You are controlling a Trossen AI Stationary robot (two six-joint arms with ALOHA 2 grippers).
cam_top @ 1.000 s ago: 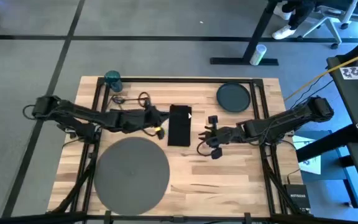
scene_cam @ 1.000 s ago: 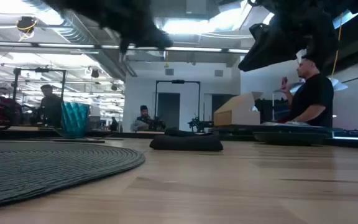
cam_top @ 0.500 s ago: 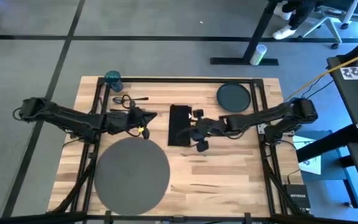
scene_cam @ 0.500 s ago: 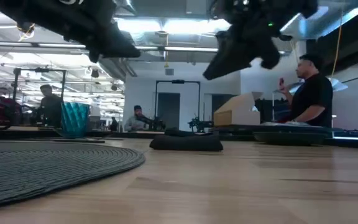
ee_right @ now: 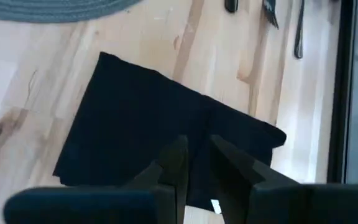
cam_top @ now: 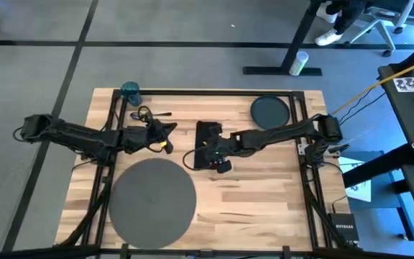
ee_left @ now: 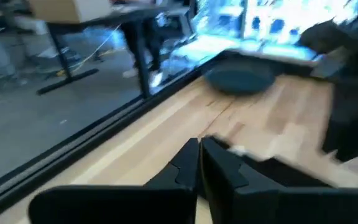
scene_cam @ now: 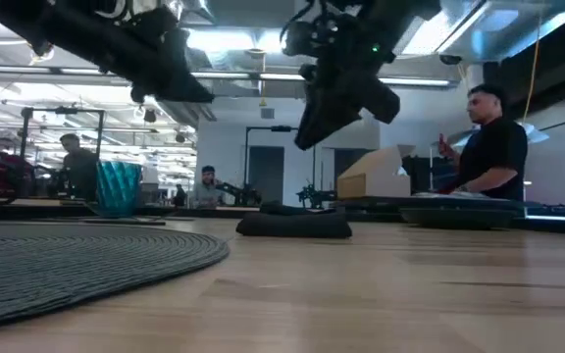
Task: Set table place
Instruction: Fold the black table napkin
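Barely started: mat [cam_top: 152,199] is lying bare, plate [cam_top: 269,111], cup [cam_top: 129,90] sitting apart. Right gripper [ee_right: 194,152], jaws slightly spread, is hovering over napkin [ee_right: 160,124]; left gripper [ee_left: 199,155] jaws are pressed together.

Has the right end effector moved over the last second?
Yes. The right end effector has travelled leftward in the high view, from beside the black napkin to over it.

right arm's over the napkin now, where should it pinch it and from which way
Grip the black napkin at one long edge, coming straight down from above. It lies flat on the table as a folded rectangle, so only a top-down pinch at a folded edge gives the fingers something to close on. The right gripper already hangs over it, fingers slightly apart. The side facing the mat looks freest.
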